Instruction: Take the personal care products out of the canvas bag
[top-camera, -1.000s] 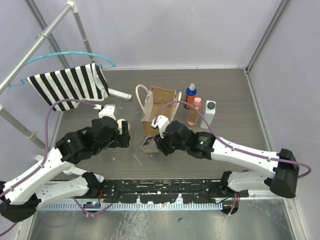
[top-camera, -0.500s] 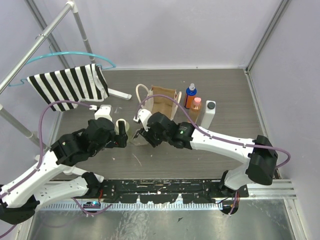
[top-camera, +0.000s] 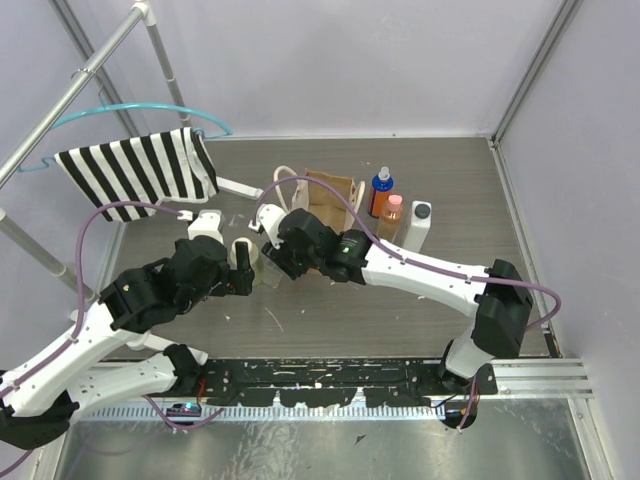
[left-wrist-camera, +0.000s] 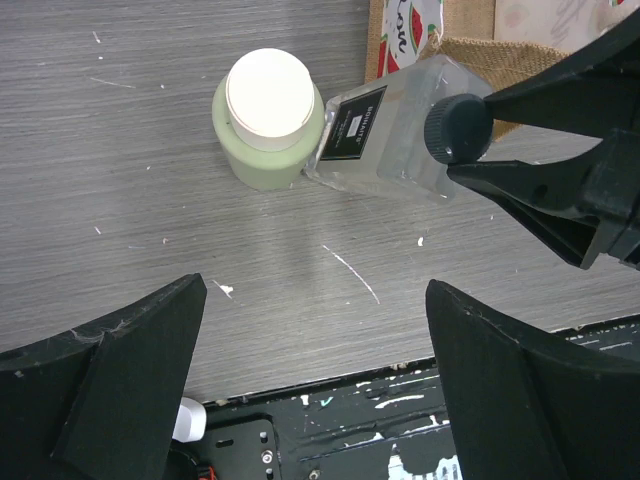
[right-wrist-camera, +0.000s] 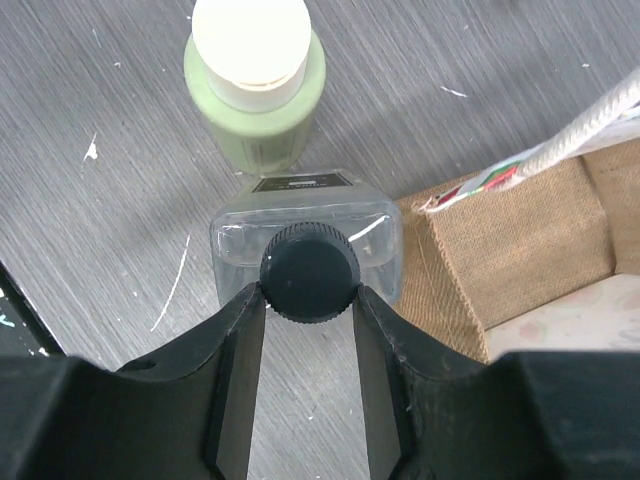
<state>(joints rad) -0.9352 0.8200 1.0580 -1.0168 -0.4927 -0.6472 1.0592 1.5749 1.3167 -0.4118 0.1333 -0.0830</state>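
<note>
the right gripper (right-wrist-camera: 310, 298) clamps the black cap of the clear square plastic bottle (right-wrist-camera: 303, 212). the bottle is outside the tan canvas bag with white rope handles (right-wrist-camera: 520, 250), just beside the upright olive bottle with a cream cap (left-wrist-camera: 268, 120) on the grey wood-grain table (left-wrist-camera: 150, 220). the left gripper (left-wrist-camera: 310, 380) is spread wide, holding nothing.

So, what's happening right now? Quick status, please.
Right fingers shut on the cap of the clear bottle, bottle outside the canvas bag. Left fingers open, empty, hovering above. Olive bottle stands close beside the clear one.
</note>
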